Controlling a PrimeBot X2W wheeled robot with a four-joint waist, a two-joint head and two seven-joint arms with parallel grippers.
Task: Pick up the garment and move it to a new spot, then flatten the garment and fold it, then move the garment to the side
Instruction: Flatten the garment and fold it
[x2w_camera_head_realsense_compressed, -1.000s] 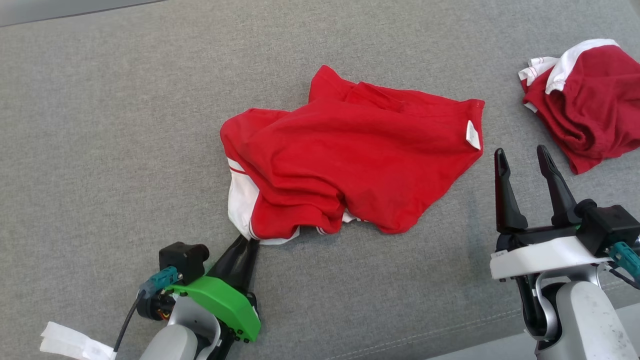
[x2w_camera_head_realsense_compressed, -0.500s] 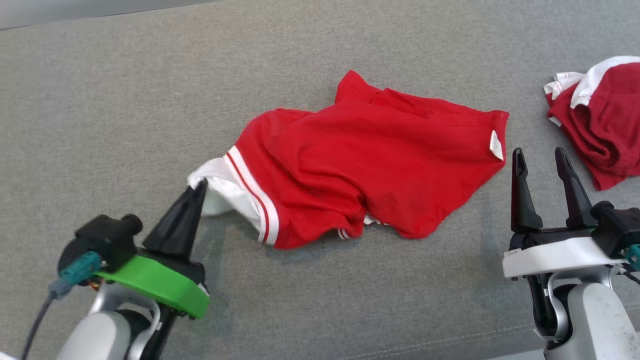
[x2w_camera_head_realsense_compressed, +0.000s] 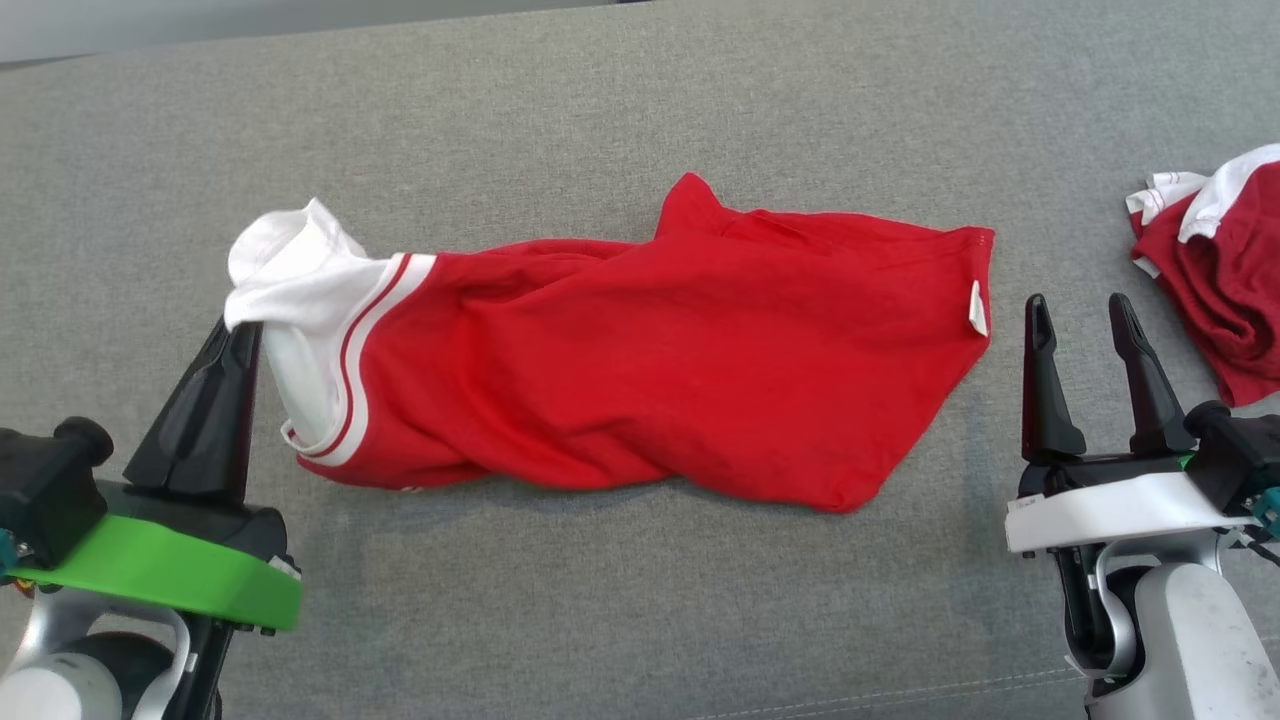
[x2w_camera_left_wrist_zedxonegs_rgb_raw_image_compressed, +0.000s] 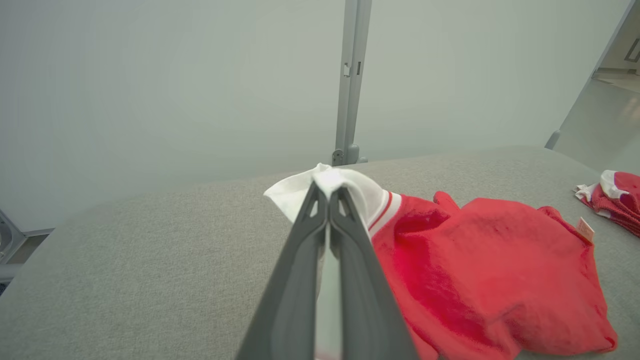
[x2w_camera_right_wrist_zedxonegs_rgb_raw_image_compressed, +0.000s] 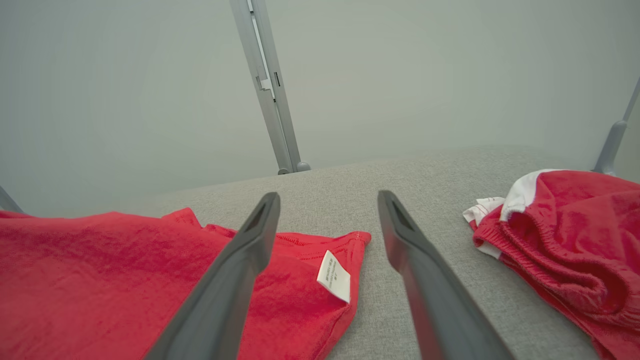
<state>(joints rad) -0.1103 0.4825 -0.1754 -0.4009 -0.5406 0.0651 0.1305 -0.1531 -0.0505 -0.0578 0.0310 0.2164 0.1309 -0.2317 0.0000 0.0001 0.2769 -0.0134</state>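
Observation:
The garment (x2w_camera_head_realsense_compressed: 660, 360) is a red shirt with a white, red-striped sleeve, stretched out across the grey padded surface. My left gripper (x2w_camera_head_realsense_compressed: 243, 330) is shut on the white sleeve end at the left, which it holds raised; in the left wrist view the white cloth (x2w_camera_left_wrist_zedxonegs_rgb_raw_image_compressed: 345, 187) drapes over the closed fingertips of my left gripper (x2w_camera_left_wrist_zedxonegs_rgb_raw_image_compressed: 328, 189). My right gripper (x2w_camera_head_realsense_compressed: 1078, 312) stands open just right of the shirt's hem and its white label (x2w_camera_head_realsense_compressed: 977, 307). The right wrist view has the label (x2w_camera_right_wrist_zedxonegs_rgb_raw_image_compressed: 334, 275) lying between the spread fingers of my right gripper (x2w_camera_right_wrist_zedxonegs_rgb_raw_image_compressed: 326, 200).
A second red and white garment (x2w_camera_head_realsense_compressed: 1222, 265) lies crumpled at the far right, also seen as a heap (x2w_camera_right_wrist_zedxonegs_rgb_raw_image_compressed: 565, 235) beside my right gripper. Grey surface (x2w_camera_head_realsense_compressed: 560, 130) stretches free behind and in front of the shirt. A grey post (x2w_camera_left_wrist_zedxonegs_rgb_raw_image_compressed: 350, 80) stands behind.
My left gripper closed on the white sleeve and pulled it left and up, stretching the bunched shirt out lengthwise. The head camera shifted a little. The right gripper stayed open in place.

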